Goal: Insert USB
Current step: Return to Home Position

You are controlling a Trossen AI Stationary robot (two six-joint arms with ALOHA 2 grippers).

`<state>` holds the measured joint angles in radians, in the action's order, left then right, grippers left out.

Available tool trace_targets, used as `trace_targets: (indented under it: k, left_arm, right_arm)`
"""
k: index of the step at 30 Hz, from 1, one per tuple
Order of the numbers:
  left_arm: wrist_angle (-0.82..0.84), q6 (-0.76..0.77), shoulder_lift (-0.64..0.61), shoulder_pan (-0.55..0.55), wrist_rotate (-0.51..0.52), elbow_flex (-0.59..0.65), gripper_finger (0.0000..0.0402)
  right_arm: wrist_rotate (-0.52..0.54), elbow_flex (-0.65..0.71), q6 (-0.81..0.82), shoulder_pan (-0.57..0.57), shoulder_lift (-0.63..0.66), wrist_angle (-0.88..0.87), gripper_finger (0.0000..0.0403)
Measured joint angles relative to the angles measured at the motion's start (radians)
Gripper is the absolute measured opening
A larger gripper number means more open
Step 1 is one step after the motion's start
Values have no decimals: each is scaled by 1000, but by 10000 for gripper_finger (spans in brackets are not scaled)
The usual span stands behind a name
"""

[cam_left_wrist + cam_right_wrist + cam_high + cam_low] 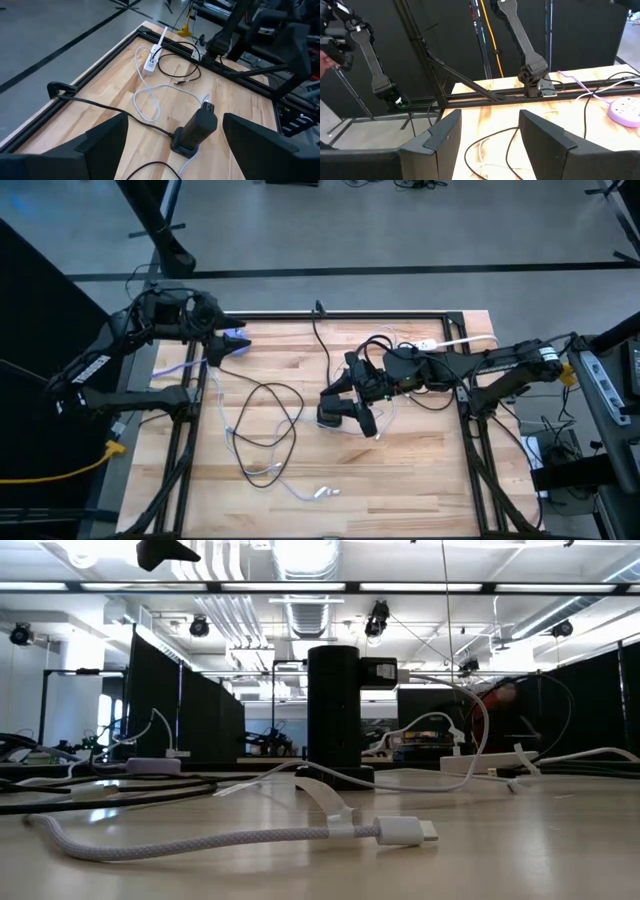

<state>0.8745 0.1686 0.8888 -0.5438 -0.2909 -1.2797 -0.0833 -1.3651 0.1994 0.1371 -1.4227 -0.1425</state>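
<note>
The right gripper (352, 402) is held above the middle of the table and pointed toward the left side, with its fingers (442, 137) partly open and nothing between them. The right arm is stretched in from the right edge and bent at the elbow. Close by that gripper in the high view, a black power tower (198, 129) is seen standing upright on its base, apart from the fingers. A dark plug (207, 106) is seated near the tower's top. A white cable (145, 97) is laid in loops on the boards between the tower and a white power strip (152, 57), which lies by the far right rail. The left gripper (214, 347) is poised over the far left part of the table and aimed toward the right. Its fingers (107, 137) are set wide apart and empty, and the left arm is folded back over the left edge. The violet outlet extension (626, 107) is laid flat on the wood just beside that gripper, near the far left rail; whether anything is plugged into its sockets cannot be told. A black cable (268, 415) is looped over the middle of the table. A white braided cable (200, 840) is laid along the near part, and its USB connector (405, 831) rests loose on the wood, plugged into nothing.
</note>
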Motion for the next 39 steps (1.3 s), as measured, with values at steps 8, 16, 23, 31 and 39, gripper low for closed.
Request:
trace_targets:
  k: [8,16,23,31,39]
  left_arm:
    - [-1,-14,-4,0,-15,0,313]
    - [-10,-46,-2,5,-23,0,313]
    - [-93,-28,-91,45,-77,63,313]
    - [-465,138,-199,174,-75,389,313]
    - [-533,182,-289,265,-75,561,313]
  right_arm:
    - [-5,0,-61,0,14,-1,183]
    - [-6,0,-70,0,23,-17,183]
    - [5,26,-63,-18,109,-106,183]
    - [58,214,-28,-36,220,35,183]
    - [88,468,35,-73,390,128,183]
